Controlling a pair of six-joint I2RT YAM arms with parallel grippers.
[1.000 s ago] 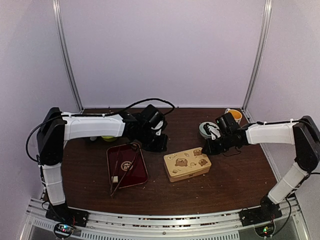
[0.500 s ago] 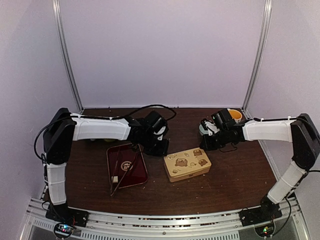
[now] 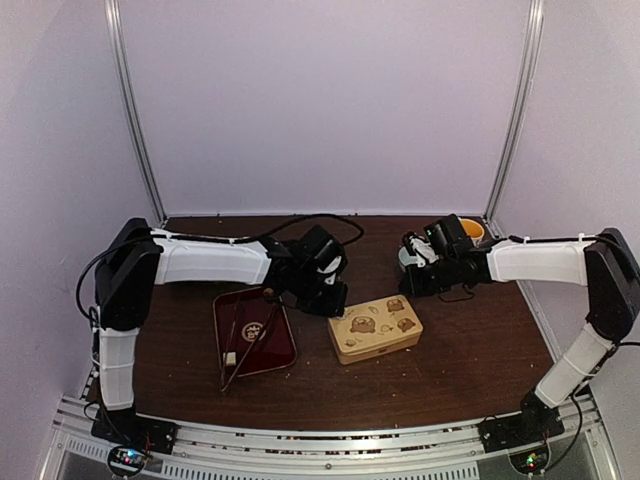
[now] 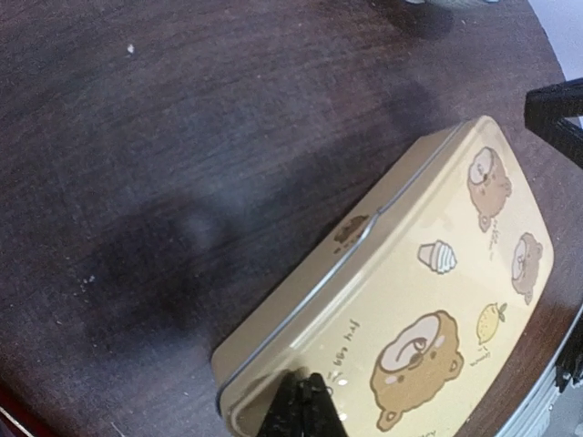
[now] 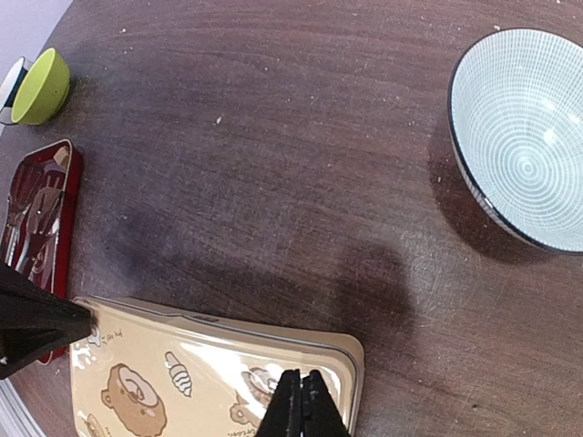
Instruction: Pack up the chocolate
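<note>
No chocolate lumps show in any view. A beige tin (image 3: 375,327) with bear pictures on its lid lies closed at the table's middle. My left gripper (image 3: 330,300) is shut and empty, with its tips (image 4: 305,405) over the tin's (image 4: 428,300) far-left corner. My right gripper (image 3: 415,284) is shut and empty, with its tips (image 5: 303,405) over the tin's (image 5: 209,373) far-right corner. I cannot tell whether either touches the lid.
A dark red tray (image 3: 283,350) left of the tin holds tongs (image 3: 250,340) and a pale cube (image 3: 230,357). A blue-patterned bowl (image 5: 528,137) and an orange cup (image 3: 470,230) stand at the back right. A green bowl (image 5: 41,86) stands at the far left.
My left gripper has moved down by the tin's left end. My right arm has shifted slightly back, its gripper still by the tin's right end.
</note>
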